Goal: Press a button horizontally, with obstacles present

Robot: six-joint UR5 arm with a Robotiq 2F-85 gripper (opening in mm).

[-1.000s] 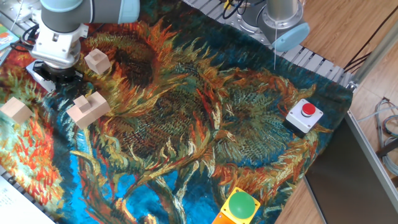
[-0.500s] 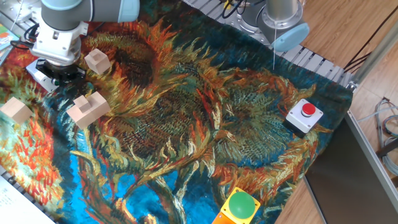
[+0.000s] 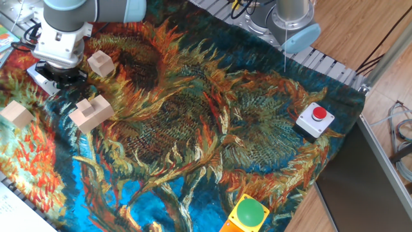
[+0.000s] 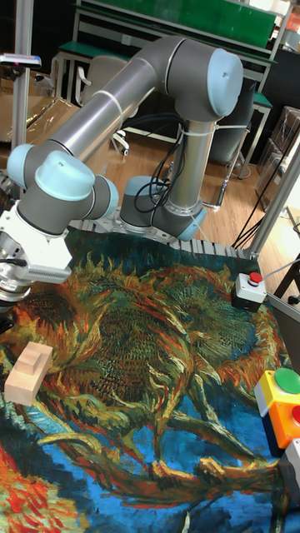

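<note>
Gripper (image 3: 59,76) low at cloth's far-left corner. Small pale wooden cube (image 3: 100,63) just right of jaws; notched pale wooden block (image 3: 91,111) in front; second pale wooden cube (image 3: 17,115) front-left.

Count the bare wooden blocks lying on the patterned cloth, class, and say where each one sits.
3. A small cube beside the tool, a notched block nearer the camera, and another small cube at the cloth's left edge. More could hide behind the arm.

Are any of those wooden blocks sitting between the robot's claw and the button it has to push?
None visibly. The gripper is down at the white button box, hiding the button. One cube, the notched block and the other cube lie off to the sides.
</note>
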